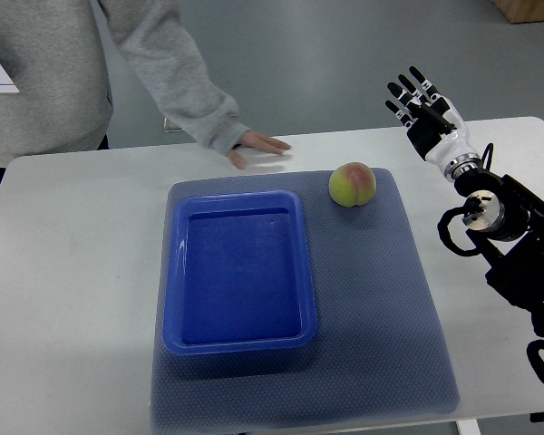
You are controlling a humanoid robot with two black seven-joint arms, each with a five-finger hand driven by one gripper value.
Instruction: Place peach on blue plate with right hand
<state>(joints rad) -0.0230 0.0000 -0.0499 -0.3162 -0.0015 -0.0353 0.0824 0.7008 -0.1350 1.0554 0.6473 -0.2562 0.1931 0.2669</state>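
One peach (352, 185) on mat, apart from raised, open-fingered right hand (423, 111)

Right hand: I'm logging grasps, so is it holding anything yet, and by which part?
Nothing is held. The right hand is raised with fingers spread, apart from the peach, which sits on the mat.
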